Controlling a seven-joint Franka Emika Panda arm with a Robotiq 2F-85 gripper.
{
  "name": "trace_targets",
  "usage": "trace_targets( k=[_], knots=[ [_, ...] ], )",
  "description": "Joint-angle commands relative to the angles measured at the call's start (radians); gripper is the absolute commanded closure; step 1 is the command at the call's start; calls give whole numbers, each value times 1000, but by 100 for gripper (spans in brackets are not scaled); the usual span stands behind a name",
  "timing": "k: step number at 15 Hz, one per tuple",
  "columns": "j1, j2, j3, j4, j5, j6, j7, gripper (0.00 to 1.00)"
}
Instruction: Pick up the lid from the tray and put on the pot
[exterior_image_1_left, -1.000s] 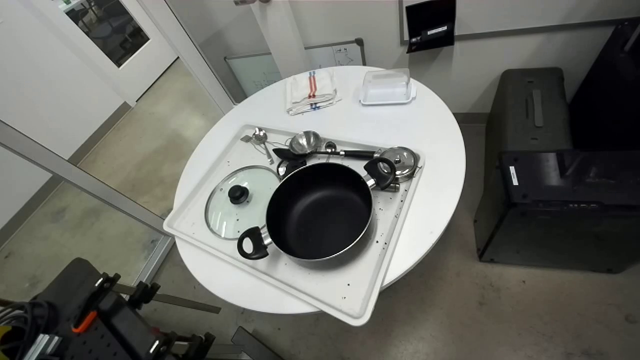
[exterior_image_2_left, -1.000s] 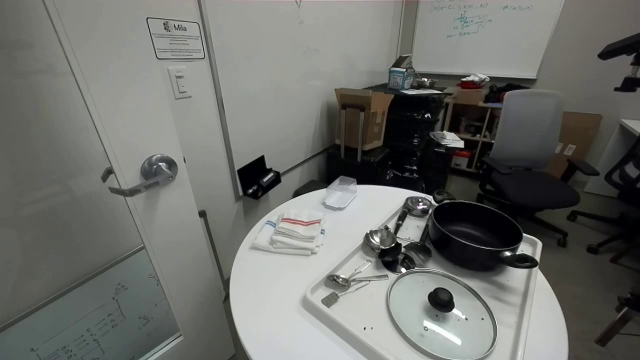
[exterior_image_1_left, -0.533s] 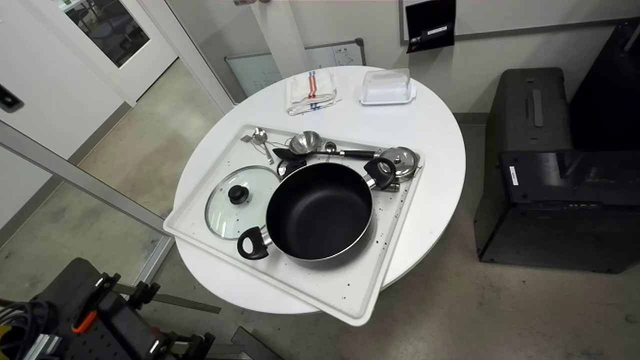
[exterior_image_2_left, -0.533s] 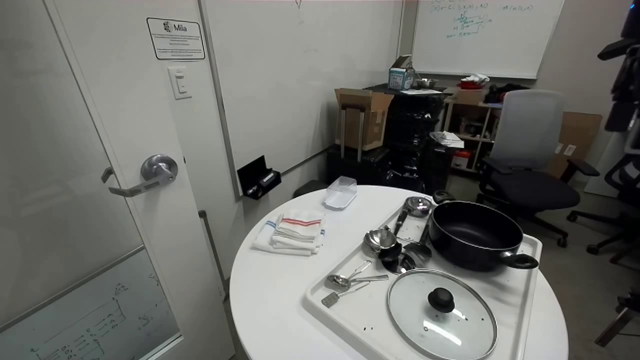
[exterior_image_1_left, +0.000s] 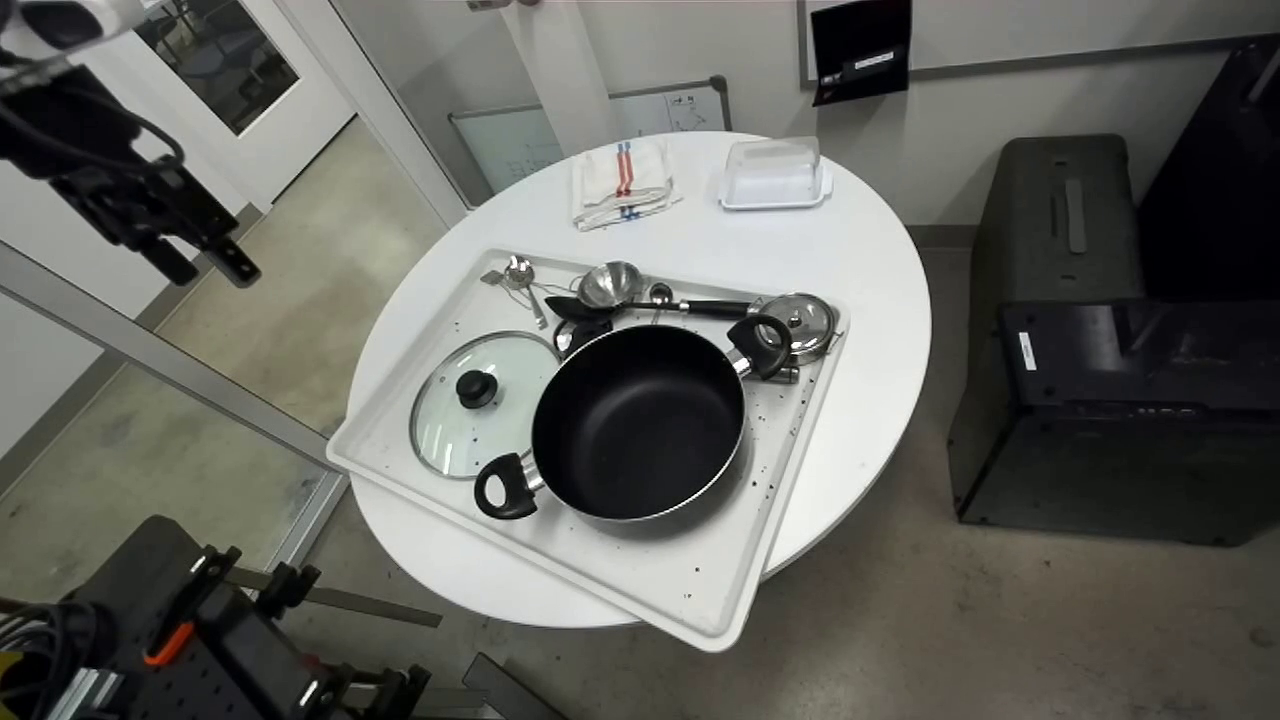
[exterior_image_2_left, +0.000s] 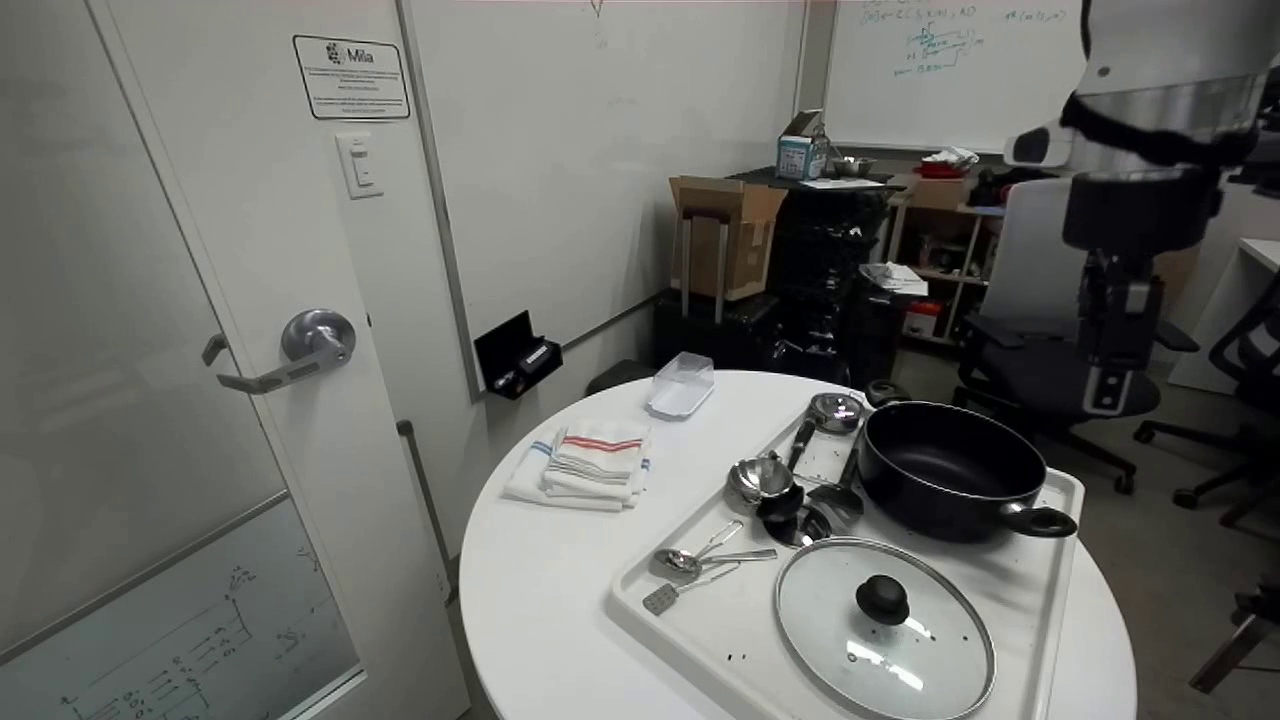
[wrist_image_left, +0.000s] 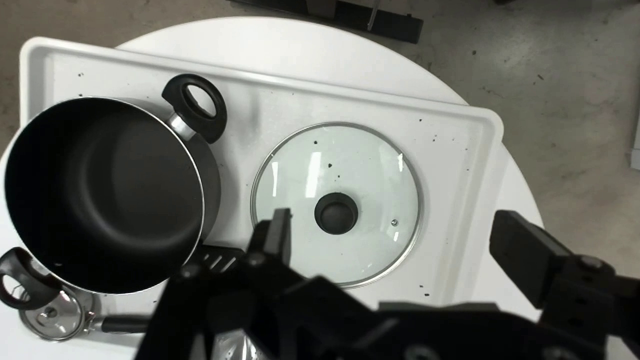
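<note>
The clear glass lid (exterior_image_1_left: 490, 430) with a black knob lies flat on the white tray (exterior_image_1_left: 690, 560), beside the black pot (exterior_image_1_left: 640, 420). The lid (exterior_image_2_left: 885, 650), tray (exterior_image_2_left: 710, 625) and pot (exterior_image_2_left: 950, 470) also show in an exterior view. The pot is uncovered and its inside looks empty. My gripper (exterior_image_1_left: 210, 268) is open and empty, raised in the air off the table's edge; it also shows in an exterior view (exterior_image_2_left: 1108, 390). In the wrist view, the open gripper (wrist_image_left: 392, 222) has the lid (wrist_image_left: 335, 160) between and beyond its fingers, with the knob nearer the left finger. The pot (wrist_image_left: 110, 195) is at left.
Metal utensils, a strainer (exterior_image_1_left: 610, 285) and a small saucepan (exterior_image_1_left: 800, 325) lie on the tray beside the pot. Folded towels (exterior_image_1_left: 625, 185) and a clear plastic box (exterior_image_1_left: 775, 175) stand on the round white table (exterior_image_1_left: 860, 400). The pot's handle (exterior_image_1_left: 508, 488) overhangs near the lid.
The arm and gripper have come into both exterior views, moving in toward the table. The lid, pot and tray have not moved.
</note>
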Motion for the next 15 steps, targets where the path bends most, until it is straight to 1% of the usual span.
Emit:
trace_targets(
  k=[1, 5, 10, 15],
  knots=[
    [-5, 156, -22, 52, -45, 107, -23, 0],
    [1, 316, -32, 105, -77, 195, -11, 0],
    [30, 485, -52, 188, -140, 288, 14, 0],
    [70, 641, -92, 296, -175, 319, 34, 0]
  ],
)
